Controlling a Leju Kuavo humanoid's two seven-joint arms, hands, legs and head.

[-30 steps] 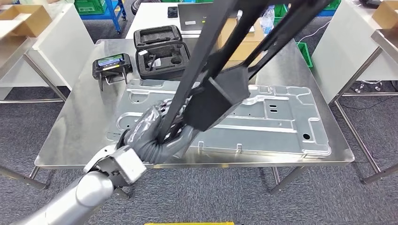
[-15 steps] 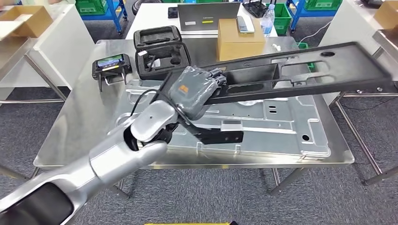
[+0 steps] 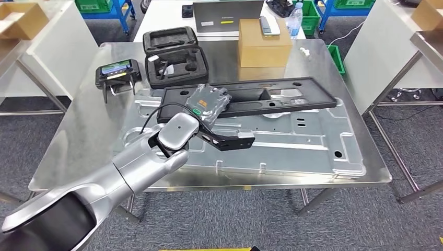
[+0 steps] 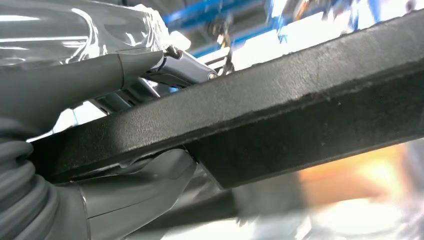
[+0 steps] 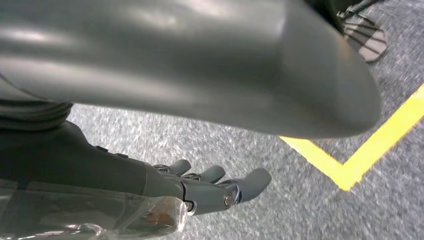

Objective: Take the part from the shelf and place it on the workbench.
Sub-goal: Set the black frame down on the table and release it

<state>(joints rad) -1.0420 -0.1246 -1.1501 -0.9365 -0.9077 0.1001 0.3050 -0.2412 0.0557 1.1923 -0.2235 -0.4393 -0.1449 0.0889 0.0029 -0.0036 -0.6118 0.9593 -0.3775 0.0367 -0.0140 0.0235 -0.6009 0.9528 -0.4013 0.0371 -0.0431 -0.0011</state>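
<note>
Lowering: black part (image 3: 271,97) still above workbench (image 3: 73,151) | left robot hand (image 3: 209,102) gripping its end | right robot hand (image 5: 200,192) loosely spread, empty

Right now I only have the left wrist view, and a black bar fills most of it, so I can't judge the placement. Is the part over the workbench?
Observer: Yes. In the head view the black part stretches lengthwise over the silver panel on the workbench. The left hand grips it near one end.
Operator: Anything close behind it?
Observer: A cardboard box stands just beyond its middle, apart from it. An open black foam case sits beyond the gripped end.
Operator: And the other arm?
Observer: The right hand hangs over the grey floor, holding nothing.
</note>
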